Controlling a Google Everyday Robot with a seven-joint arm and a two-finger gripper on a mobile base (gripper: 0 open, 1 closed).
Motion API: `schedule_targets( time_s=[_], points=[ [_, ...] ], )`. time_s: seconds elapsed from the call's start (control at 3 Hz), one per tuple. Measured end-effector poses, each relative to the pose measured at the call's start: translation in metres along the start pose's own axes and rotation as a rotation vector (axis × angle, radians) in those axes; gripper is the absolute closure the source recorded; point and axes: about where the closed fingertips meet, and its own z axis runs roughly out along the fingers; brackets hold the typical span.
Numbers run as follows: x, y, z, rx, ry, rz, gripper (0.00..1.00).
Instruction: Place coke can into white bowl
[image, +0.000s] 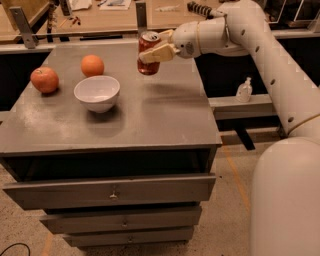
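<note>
The coke can (148, 53) is red with a silver top and hangs in the air above the back of the grey cabinet top, to the right of the white bowl. My gripper (156, 48) is shut on the can, its cream fingers (159, 52) wrapped around its side, the arm reaching in from the right. The white bowl (97, 93) sits empty on the cabinet top, lower left of the can and clearly apart from it.
An orange (92, 65) sits just behind the bowl and a red apple (44, 80) to its left. The grey cabinet top (150, 120) has drawers below. A small clear bottle (243, 90) stands on a ledge at the right. A cluttered workbench lies behind.
</note>
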Motion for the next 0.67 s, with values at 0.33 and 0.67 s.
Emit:
schedule_targets(
  time_s=[0.33,0.67],
  points=[
    [0.0098,0.0096,0.0009,-0.038,0.027,0.002,1.0],
    [0.0055,0.0134,0.0054,-0.043,0.017,0.008,1.0]
  ],
)
